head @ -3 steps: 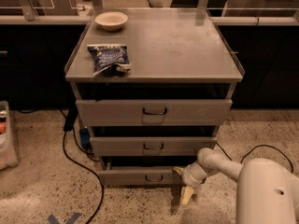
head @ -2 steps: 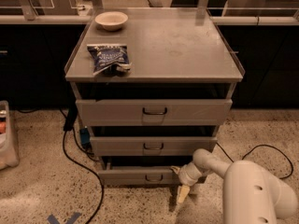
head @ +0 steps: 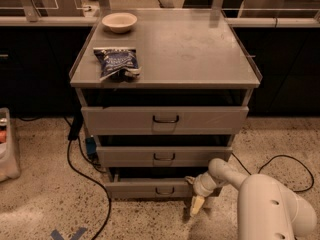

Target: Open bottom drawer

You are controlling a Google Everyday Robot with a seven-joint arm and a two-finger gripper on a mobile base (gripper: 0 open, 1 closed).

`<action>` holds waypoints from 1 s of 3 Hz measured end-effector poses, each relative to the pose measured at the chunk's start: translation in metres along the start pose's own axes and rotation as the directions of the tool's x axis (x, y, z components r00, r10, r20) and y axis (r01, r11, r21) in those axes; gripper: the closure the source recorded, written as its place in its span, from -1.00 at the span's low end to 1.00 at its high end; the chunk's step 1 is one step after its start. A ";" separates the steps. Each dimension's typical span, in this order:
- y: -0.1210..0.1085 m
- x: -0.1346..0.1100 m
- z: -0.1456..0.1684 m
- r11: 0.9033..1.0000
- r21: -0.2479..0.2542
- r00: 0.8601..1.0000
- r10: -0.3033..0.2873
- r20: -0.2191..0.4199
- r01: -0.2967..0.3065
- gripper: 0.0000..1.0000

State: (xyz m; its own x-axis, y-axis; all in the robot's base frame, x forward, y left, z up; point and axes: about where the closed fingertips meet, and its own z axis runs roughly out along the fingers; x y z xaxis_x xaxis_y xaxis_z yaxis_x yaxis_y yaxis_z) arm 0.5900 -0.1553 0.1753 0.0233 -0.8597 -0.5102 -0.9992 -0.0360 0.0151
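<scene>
The bottom drawer point(head: 145, 188) is the slimmest grey front of three, low on the cabinet, with a small dark loop handle point(head: 164, 190). It looks shut or barely ajar. My gripper point(head: 195, 199) hangs just right of that handle, at the drawer's right end, pointing down toward the floor. One pale fingertip point(head: 196, 206) shows below the drawer front. My white arm point(head: 270, 209) reaches in from the lower right.
The middle drawer point(head: 162, 155) and top drawer point(head: 165, 119) sit above. A chip bag point(head: 116, 62) and a white bowl point(head: 119, 21) rest on the cabinet top point(head: 200, 49). Black cables point(head: 80, 169) trail on the speckled floor at left and right. A bin point(head: 6, 144) stands at far left.
My arm has shifted left and closer to the camera; the gripper has slid left along the bottom drawer front toward the handle. The drawer has not visibly moved.
</scene>
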 end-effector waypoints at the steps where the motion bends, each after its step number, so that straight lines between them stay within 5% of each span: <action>1: 0.008 -0.003 0.012 0.999 -0.031 0.999 -0.034 0.005 0.034 -1.00; 2: 0.027 -0.003 0.014 0.997 -0.057 0.999 -0.043 0.011 0.044 -1.00; 3: 0.076 -0.015 0.000 0.995 -0.082 0.998 -0.055 0.025 0.057 -1.00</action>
State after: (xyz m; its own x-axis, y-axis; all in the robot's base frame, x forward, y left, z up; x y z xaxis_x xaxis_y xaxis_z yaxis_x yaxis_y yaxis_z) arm 0.5138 -0.1450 0.1840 0.0777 -0.8434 -0.5316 -0.9903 -0.1270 0.0567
